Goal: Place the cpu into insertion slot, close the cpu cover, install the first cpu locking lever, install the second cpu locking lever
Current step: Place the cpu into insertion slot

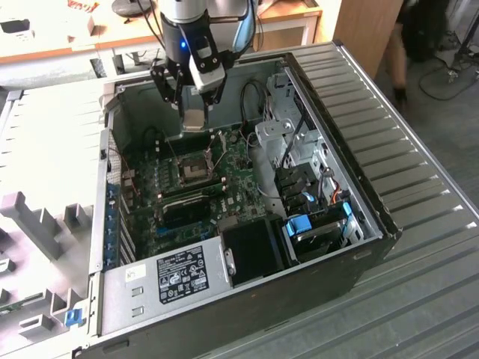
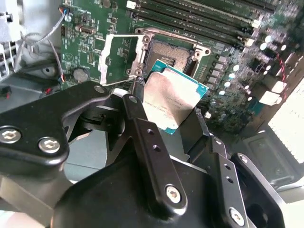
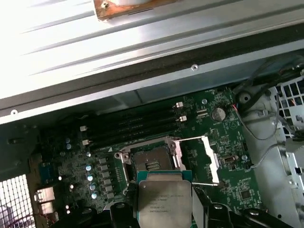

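The black two-fingered gripper (image 2: 166,108) is closed narrowly on the cpu (image 2: 173,100), a small flat square chip with a dull silver-tan metal lid on a green base. It pinches the chip by two opposite edges, lid towards the cameras in both wrist views.

Just beyond the chip lies the insertion slot (image 3: 149,164), a square black-framed socket with a dark centre, bare and untouched. The cpu hangs above it and short of it, so the slot lies ahead of and below the fingertips. The chip's edges look roughly parallel to the frame.

Beside the slot the cpu cover (image 3: 212,164), a thin grey metal frame plate with a square window, stands swung open, clear of the socket.

I count one chip, one slot, one cover and one gripper.

Farther off, long narrow black memory slots (image 3: 133,126) run along the slot's other side. In the exterior view all this sits inside an open grey metal computer case (image 1: 138,105).
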`<state>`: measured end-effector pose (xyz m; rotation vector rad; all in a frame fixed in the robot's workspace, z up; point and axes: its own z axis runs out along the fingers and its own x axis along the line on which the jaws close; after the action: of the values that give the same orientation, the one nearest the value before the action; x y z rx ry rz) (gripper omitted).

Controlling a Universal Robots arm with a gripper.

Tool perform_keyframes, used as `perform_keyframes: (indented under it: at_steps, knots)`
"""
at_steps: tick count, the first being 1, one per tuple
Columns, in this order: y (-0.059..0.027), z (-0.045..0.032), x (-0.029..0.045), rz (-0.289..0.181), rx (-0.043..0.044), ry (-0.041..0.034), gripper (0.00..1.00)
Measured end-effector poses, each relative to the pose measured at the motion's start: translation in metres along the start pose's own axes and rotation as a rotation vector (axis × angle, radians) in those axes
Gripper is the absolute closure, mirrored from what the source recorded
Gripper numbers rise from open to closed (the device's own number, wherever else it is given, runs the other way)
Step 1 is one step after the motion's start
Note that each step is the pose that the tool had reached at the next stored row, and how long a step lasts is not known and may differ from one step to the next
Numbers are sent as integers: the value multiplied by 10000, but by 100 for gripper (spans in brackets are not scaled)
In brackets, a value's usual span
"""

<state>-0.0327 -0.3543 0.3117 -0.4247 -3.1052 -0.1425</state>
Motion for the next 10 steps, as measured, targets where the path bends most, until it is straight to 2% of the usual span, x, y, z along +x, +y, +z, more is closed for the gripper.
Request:
perform_keyframes:
  at_steps: [10]
  knots:
    - [-4, 47, -1, 1801, -27, -160, 46]
